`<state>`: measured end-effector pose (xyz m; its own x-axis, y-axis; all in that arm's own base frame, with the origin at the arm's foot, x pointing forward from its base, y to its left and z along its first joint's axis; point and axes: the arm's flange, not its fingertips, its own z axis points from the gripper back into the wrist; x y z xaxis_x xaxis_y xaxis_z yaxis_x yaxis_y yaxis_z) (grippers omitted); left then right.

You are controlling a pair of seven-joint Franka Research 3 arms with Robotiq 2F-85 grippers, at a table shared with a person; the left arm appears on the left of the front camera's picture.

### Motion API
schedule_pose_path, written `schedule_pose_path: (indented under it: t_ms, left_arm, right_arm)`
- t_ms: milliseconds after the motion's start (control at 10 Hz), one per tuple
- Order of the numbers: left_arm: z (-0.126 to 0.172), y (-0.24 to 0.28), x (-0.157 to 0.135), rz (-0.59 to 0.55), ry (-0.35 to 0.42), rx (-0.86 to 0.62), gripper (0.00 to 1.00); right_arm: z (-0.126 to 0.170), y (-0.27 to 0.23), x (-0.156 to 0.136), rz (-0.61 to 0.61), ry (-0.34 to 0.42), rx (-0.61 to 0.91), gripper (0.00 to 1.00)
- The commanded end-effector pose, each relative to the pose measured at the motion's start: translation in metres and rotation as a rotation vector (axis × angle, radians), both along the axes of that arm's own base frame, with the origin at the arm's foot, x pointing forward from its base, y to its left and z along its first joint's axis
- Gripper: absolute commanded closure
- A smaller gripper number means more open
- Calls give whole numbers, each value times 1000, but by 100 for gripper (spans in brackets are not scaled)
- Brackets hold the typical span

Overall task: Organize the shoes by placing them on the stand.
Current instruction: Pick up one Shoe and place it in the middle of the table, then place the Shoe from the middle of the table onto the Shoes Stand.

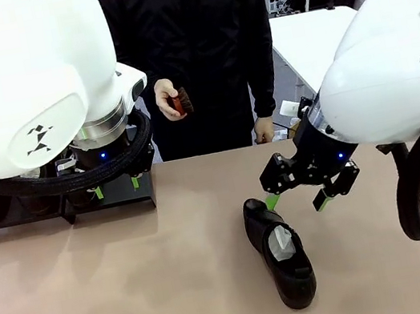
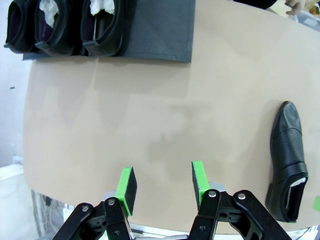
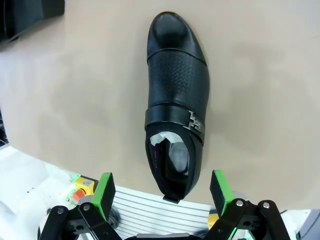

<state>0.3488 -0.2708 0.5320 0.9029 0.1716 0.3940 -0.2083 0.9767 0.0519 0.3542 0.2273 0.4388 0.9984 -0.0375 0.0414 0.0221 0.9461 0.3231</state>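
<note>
Risk lay mostly with the loose shoe [image 1: 280, 252], which rested flat on the surface [image 1: 138, 300], well apart from the stand [image 2: 155, 30]. The right pincer [image 1: 296, 199] hung above its heel end with fingers wide apart, holding nothing; a badly centred grip could probably tip or push the glossy shoe. The left pincer [image 2: 162, 185] stood partly apart and empty. On the stand, three shoes [image 2: 65, 25] sat side by side, with one space free beside them.
</note>
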Motion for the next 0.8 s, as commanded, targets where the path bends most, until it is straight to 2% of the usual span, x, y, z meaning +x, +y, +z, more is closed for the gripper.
schedule_pose_path:
  t_ms: [0,700]
  left_arm:
    - [1,2,0,1,-2,5,40]
    - [1,2,0,1,-2,5,40]
  right_arm:
    - [-2,8,7,-21,-4,8,0]
    - [-5,4,3,1,2,-3,0]
